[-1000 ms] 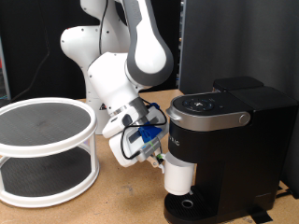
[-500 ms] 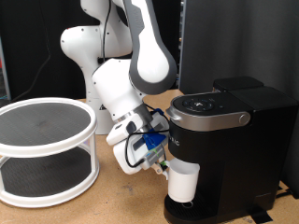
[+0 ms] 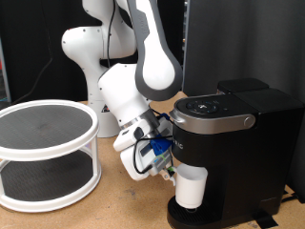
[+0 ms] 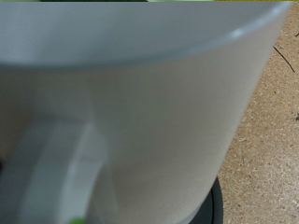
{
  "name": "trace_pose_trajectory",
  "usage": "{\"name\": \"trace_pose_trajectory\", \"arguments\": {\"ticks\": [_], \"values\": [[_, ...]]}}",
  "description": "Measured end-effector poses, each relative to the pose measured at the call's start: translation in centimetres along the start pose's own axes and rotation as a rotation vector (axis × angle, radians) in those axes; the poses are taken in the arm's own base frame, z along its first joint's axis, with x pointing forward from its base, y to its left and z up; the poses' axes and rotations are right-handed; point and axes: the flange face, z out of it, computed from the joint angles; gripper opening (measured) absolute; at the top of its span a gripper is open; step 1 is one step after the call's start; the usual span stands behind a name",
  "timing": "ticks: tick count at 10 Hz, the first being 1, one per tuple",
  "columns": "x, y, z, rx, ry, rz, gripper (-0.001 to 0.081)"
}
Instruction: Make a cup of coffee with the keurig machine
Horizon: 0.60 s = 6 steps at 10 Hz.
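Observation:
The black keurig machine (image 3: 233,143) stands at the exterior view's right, lid shut, silver handle at its front. The white cup (image 3: 190,188) stands upright on or just above the machine's round drip base (image 3: 191,215), under the brew head. My gripper (image 3: 172,174) is low beside the machine, at the cup's side, and seems shut on the cup; the fingers are hard to make out. In the wrist view the cup (image 4: 140,112) fills nearly the whole picture, with its handle (image 4: 42,177) close to the camera. Bits of green show there, at the top and bottom edges.
A white two-tier round rack (image 3: 46,153) stands at the exterior view's left on the wooden table (image 3: 114,212). The robot's white base (image 3: 91,57) is behind. A dark panel stands behind the machine.
The gripper and the cup have moved down and a little to the right, bringing the cup lower under the brew head, towards the drip base.

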Motion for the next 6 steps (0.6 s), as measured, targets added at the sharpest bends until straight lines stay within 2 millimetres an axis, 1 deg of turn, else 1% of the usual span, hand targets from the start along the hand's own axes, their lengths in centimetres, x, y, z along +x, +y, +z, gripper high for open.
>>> {"name": "trace_pose_trajectory", "arguments": {"ticks": [2,3,4,5,6], "values": [[-0.34,0.00,0.18,-0.010,-0.006,0.002,0.0072],[-0.54,0.04,0.35,-0.015,-0.009,0.003,0.0172],[-0.75,0.08,0.51,-0.017,-0.010,0.002,0.0172],[-0.86,0.12,0.58,-0.017,-0.011,0.001,0.0423],[-0.88,0.13,0.58,-0.017,-0.012,0.001,0.0423]]}}
